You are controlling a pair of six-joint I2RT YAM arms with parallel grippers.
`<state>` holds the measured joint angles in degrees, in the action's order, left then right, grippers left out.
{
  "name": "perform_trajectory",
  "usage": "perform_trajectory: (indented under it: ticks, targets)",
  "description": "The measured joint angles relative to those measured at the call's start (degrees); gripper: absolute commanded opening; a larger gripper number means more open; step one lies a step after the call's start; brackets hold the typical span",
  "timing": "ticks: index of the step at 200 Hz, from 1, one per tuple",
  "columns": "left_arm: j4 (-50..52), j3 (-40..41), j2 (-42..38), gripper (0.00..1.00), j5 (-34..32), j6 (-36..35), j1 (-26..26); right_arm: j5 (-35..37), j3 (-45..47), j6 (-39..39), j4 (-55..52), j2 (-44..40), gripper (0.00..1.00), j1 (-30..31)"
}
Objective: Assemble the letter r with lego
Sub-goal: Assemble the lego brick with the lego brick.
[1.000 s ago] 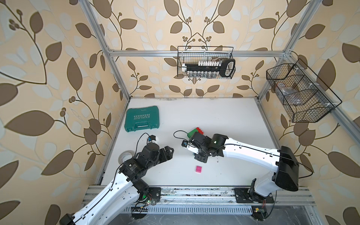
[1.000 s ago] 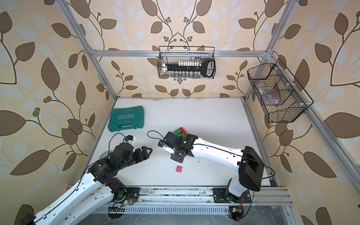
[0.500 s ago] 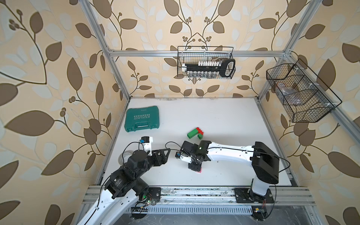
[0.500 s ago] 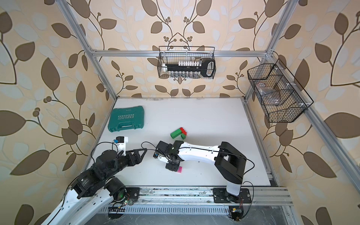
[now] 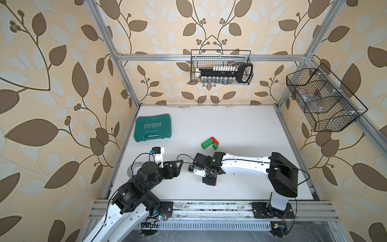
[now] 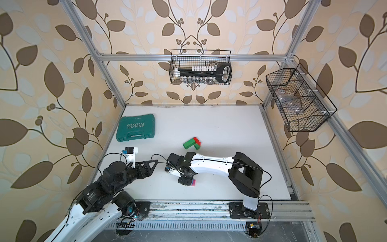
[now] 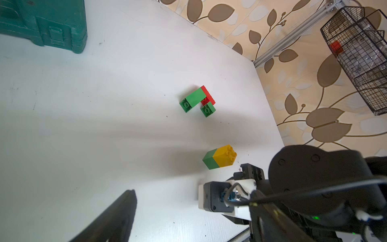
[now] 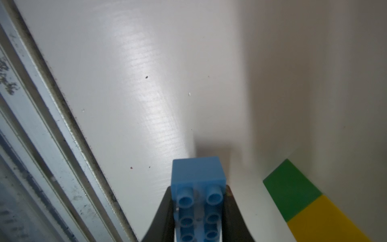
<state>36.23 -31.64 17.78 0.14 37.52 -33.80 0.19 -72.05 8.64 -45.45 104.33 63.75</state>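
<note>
Six studs show on the blue brick (image 8: 198, 180), apparently oblong.

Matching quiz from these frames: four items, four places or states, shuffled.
Items:
1 blue brick
2 green-and-yellow block
3 green-and-red cluster
4 teal case

Places or states:
A lid shut, near the table edge
B two pieces, joined end to end
C clamped in the right gripper
D three pieces, hook shape

Pairs: 1-C, 2-B, 3-D, 4-A

Leaf-patterned walls (image 5: 62, 83) enclose a white table (image 5: 209, 121).
</note>
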Motion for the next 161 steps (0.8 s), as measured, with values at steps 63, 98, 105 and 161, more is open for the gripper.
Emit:
perform_trajectory:
  ticks: [63, 98, 105, 161]
  targets:
    - [0.02, 0.0, -0.02, 0.86, -0.02, 0.0, 0.0, -0.9, 1.09, 1.03, 2.58, -0.33, 0.0, 0.0]
    - [0.02, 0.0, -0.04, 0.86, -0.07, 0.0, 0.0, -1.25, 4.22, 1.99, 6.86, -1.53, 0.0, 0.0]
    - [0.02, 0.0, -0.04, 0.86, -0.07, 0.0, 0.0, -1.27, 4.87, 2.16, 7.8, -1.75, 0.0, 0.0]
    - [0.02, 0.0, 0.07, 0.86, -0.09, 0.0, 0.0, -1.09, 7.58, 0.94, 14.36, -2.03, 0.0, -0.17]
